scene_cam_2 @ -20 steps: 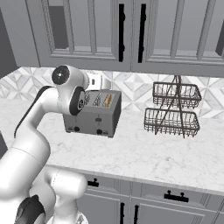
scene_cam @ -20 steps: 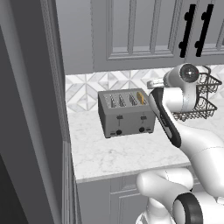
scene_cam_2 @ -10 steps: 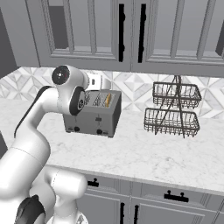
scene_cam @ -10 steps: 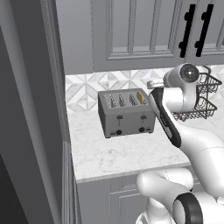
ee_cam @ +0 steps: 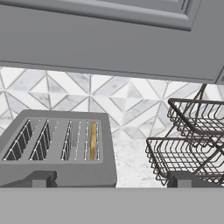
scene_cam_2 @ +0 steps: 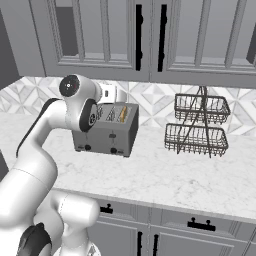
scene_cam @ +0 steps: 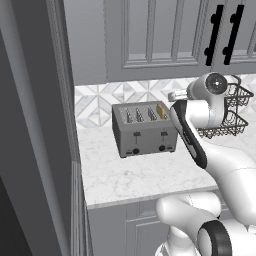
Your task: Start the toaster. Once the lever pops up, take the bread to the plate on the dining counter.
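The toaster [scene_cam: 144, 131] looked like matt grey metal, the desk [scene_cam: 150, 175] polished white marble, the basket rack [scene_cam_2: 196, 125] dark wire.

One toaster [scene_cam: 144, 129], four slots; one bread [ee_cam: 92, 141]; one two-tier wire basket [scene_cam_2: 196, 125].

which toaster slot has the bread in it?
The slot at the toaster's end nearest the wire basket rack. The bread's yellow-tan edge shows there; the other three slots look dark and empty.
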